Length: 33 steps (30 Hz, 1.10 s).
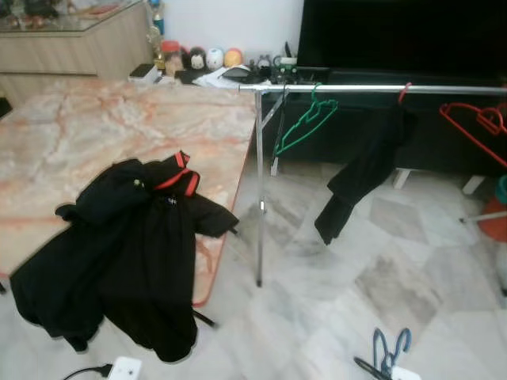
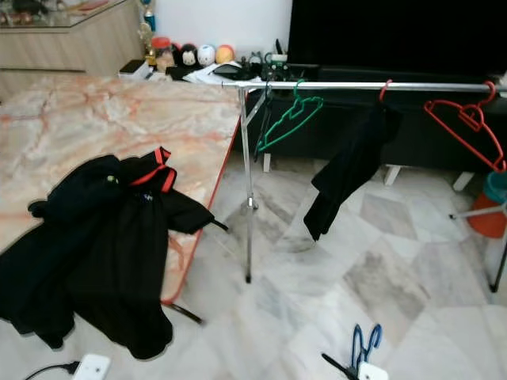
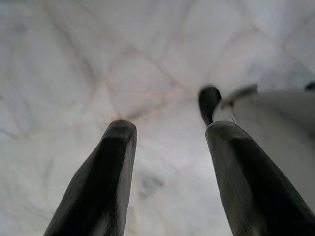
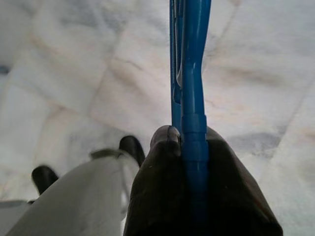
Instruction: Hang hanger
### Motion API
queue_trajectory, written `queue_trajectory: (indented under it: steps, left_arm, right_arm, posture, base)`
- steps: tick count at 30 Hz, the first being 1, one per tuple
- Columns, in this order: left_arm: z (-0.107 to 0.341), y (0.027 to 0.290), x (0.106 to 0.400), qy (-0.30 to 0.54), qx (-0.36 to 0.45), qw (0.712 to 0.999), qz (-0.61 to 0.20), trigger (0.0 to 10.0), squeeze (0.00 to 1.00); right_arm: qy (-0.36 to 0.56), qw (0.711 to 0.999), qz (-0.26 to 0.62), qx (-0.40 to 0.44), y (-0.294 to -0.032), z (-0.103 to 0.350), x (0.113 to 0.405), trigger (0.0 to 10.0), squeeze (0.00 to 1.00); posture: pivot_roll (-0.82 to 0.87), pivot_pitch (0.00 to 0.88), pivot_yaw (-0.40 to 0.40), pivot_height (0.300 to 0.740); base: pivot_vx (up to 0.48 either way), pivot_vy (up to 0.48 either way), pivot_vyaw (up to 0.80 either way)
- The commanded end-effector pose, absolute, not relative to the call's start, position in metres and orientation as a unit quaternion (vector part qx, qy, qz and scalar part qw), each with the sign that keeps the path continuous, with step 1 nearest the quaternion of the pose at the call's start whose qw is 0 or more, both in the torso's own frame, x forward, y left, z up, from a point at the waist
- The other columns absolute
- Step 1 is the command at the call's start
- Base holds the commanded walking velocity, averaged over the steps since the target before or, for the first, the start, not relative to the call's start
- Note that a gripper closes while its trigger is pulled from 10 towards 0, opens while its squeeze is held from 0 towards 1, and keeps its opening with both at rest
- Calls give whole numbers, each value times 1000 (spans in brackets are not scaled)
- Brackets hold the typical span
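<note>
Between the right gripper's pressed fingers: blue hanger, pinched, extending ahead over marble floor. Left gripper spread, holding nothing.

— Hanger status?
— I see a blue plastic hanger pinched between the right gripper fingers, low over the marble floor.
— Rail?
— I read a chrome clothes rail, horizontal, carrying green and red hangers and a black garment.

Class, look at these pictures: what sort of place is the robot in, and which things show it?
Probably a home living room: a marble-patterned table with black clothes, a clothes rail with hangers, and a big dark screen behind.
</note>
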State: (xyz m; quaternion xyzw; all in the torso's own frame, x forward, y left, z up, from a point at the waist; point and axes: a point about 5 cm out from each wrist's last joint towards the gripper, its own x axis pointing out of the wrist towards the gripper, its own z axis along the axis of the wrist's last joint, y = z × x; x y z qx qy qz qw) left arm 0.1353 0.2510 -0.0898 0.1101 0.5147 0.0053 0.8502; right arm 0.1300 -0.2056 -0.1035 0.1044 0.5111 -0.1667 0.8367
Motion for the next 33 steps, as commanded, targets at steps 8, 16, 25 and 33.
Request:
queue_trajectory:
  steps: [8, 16, 25, 33]
  left_arm:
    - [-88, 247, 144, 505, 101, 857, 7, 10000, 0]
    - [-85, 248, 150, 500, 103, 860, 6, 10000, 0]
    - [-83, 246, 157, 492, 105, 864, 0, 10000, 0]
    - [-81, 243, 164, 485, 105, 868, -3, 10000, 0]
  right_arm:
    - [504, 837, -180, 108, -211, -102, 131, 10000, 0]
    - [501, 836, -192, 114, -211, -102, 133, 10000, 0]
    - [498, 836, -197, 121, -210, -101, 134, 10000, 0]
    - [496, 837, -195, 121, -210, -101, 136, 10000, 0]
  posture:
    - [-26, 0, -9, 740]
    - [-29, 0, 3, 740]
    - [-32, 0, 5, 740]
    - [-33, 0, 2, 740]
  base:
    - [0, -305, 0]
    - [0, -305, 0]
    - [0, -305, -56]
    - [0, -307, -600]
